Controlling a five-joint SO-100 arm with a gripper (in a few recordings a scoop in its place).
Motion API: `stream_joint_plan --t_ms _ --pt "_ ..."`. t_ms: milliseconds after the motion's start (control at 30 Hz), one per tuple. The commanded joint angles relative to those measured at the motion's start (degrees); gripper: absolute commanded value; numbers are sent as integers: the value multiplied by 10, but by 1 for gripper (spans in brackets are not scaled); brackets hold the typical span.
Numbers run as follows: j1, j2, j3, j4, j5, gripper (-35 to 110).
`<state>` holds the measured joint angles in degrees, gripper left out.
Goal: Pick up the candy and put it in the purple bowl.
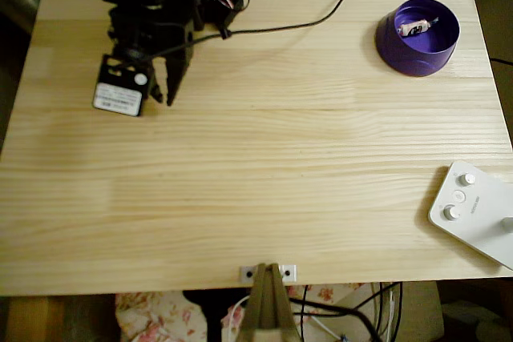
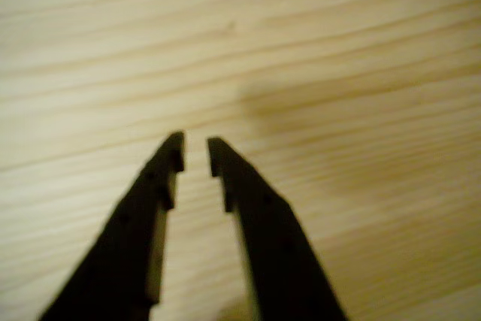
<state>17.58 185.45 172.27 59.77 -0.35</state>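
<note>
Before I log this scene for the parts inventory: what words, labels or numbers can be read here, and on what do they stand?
None can be read.
White sticker on the black motor block beside the tool: lines of print, too small and blurred.
White device with knobs: a short grey marking near its knobs, too small.
Candy wrapper in the purple bowl: dark specks, no legible text.

warm yellowish light covers the wooden table [image 1: 256, 166] evenly in the overhead view, which is fairly sharp. the wrist view is soft and blurred, with a dim shadow patch on the wood grain.
</note>
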Motion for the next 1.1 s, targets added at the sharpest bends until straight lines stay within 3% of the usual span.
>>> stream_joint_plan --t_ms 0,1067 --pt "13 34 -2 17 -4 3" --pt "17 36 -1 18 3 3"
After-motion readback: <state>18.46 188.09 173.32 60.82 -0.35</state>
